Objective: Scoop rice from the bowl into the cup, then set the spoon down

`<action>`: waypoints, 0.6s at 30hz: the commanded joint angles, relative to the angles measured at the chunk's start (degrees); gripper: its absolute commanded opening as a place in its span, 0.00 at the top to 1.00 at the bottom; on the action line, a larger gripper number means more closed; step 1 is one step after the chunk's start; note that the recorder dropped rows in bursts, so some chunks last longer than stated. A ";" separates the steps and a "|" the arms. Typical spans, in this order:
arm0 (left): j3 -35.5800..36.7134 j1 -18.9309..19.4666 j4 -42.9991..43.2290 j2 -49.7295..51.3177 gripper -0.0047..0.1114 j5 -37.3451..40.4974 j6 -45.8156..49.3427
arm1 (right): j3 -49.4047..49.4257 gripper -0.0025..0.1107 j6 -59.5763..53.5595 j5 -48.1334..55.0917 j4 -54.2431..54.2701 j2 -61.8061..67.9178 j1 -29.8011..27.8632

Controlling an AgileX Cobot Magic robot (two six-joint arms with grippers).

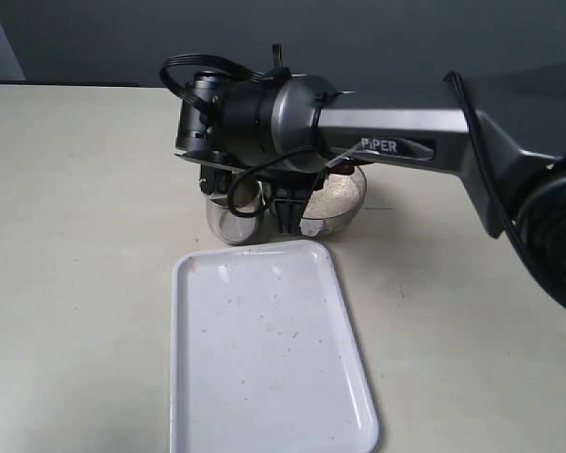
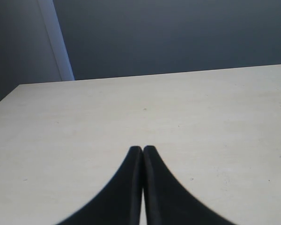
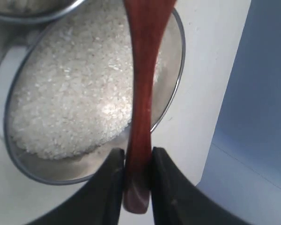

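The steel bowl holds white rice and stands just beyond the tray, with the smaller steel cup to its left. My right gripper hangs between them, largely hidden under its wrist. In the right wrist view the right gripper is shut on the end of the reddish-brown spoon handle. The handle runs over the rice in the bowl; the spoon head is out of frame. The cup rim shows beside the bowl, with grains inside. My left gripper is shut over bare table.
A white tray with a few stray grains lies in front of the bowl and cup. My right arm stretches in from the right above the table. A dark wall stands behind.
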 commanded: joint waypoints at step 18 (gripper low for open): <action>-0.14 -0.17 0.07 -0.25 0.96 -0.65 -0.16 | -0.08 0.98 0.26 0.15 1.28 -1.82 0.13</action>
